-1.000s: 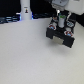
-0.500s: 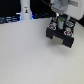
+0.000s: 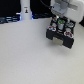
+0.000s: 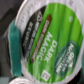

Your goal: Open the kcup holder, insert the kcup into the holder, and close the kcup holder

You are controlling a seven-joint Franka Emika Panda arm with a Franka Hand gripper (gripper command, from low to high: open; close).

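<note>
The kcup holder (image 3: pixel 61 35) is the dark boxy unit at the exterior view's right, with round slots showing on its top. My gripper (image 3: pixel 59 21) hangs right over it. The kcup (image 4: pixel 50 40) fills the wrist view: a white rim and a green lid printed "Dark Magic". In the exterior view it is a small green spot (image 3: pixel 59 24) between the fingers, just above the holder. One teal finger (image 4: pixel 14 44) lies against the pod's rim. The other finger is a sliver at the wrist view's right edge. The gripper looks shut on the pod.
A tall white bottle-like post (image 3: pixel 25 9) stands at the back, toward the exterior view's left, in front of dark equipment. The white table (image 3: pixel 25 55) spreads in front of the holder.
</note>
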